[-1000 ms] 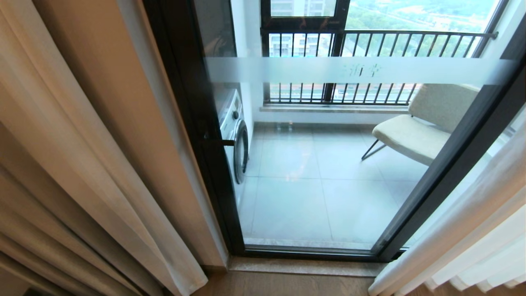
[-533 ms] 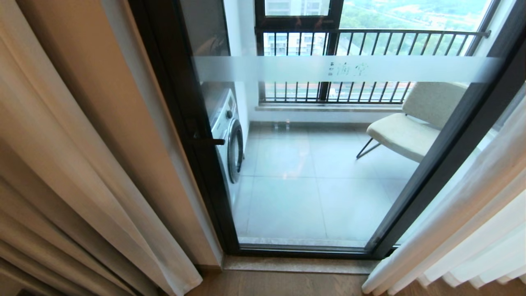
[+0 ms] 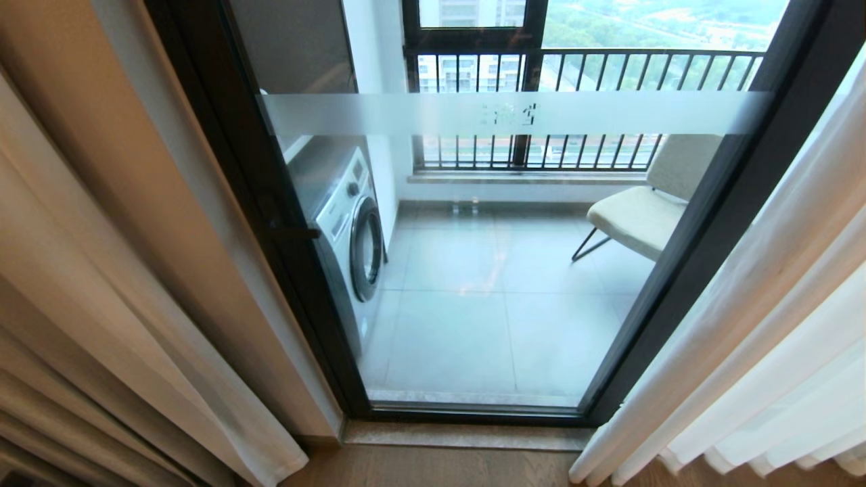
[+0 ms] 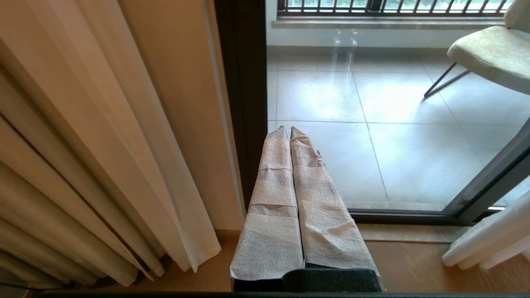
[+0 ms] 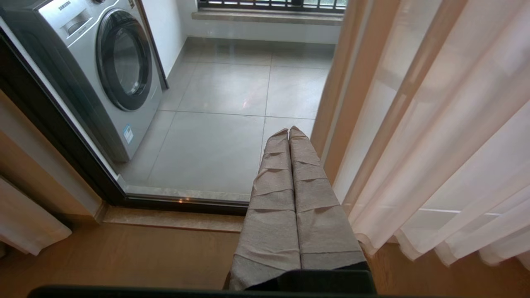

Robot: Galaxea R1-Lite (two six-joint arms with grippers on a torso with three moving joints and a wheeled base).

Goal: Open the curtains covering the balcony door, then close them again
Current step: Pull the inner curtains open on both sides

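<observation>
The curtains are drawn apart. Beige pleated drapes with a white sheer [image 3: 101,284] hang bunched at the left, and white sheers [image 3: 764,325] hang at the right. Between them the balcony door [image 3: 487,270] shows as glass in a thick black frame [image 3: 270,230], with a frosted band [image 3: 514,112] across it. My left gripper [image 4: 288,129], wrapped in pale cloth, is shut and empty, held low beside the left drapes [image 4: 83,145]. My right gripper [image 5: 288,130], also cloth-wrapped, is shut and empty, close to the right sheers [image 5: 434,136]. Neither touches fabric. Neither arm shows in the head view.
Behind the glass stand a washing machine [image 3: 345,223] at the left, a pale chair [image 3: 643,213] at the right and a black-barred railing [image 3: 582,74]. A stone sill [image 3: 467,436] and wooden floor [image 3: 433,470] lie before the door.
The whole head view has shifted: the door and left drapes now sit further left, more of the washing machine and right sheers shows. The camera moved; nothing in the room did.
</observation>
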